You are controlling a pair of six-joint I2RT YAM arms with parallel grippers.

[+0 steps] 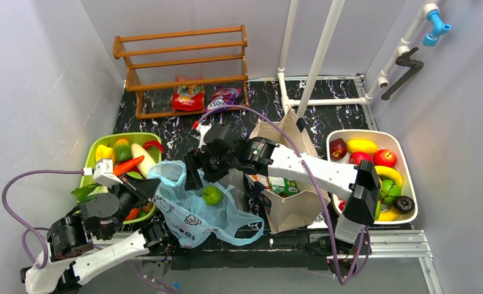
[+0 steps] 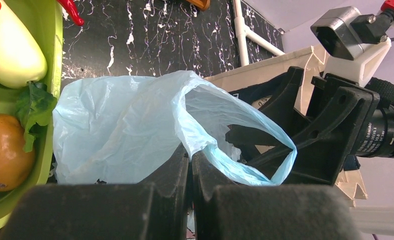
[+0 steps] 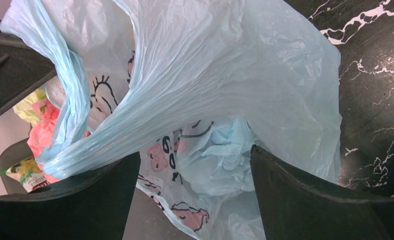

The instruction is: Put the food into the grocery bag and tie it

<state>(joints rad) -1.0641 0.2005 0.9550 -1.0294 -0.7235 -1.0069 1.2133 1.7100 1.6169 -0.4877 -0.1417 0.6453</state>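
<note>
Blue grocery bag (image 1: 190,220) rim sits pinched in left jaws, right jaws wide.

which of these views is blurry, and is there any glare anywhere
top external: even light, sharp throughout, no harsh glare; left wrist: its own jaws blur in the foreground, the grocery bag sharp; right wrist: dark jaws soft-edged, bag wrinkles crisp

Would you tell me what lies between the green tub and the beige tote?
In the top view: the light-blue grocery bag, a green fruit on or in it, the right gripper open above.
</note>
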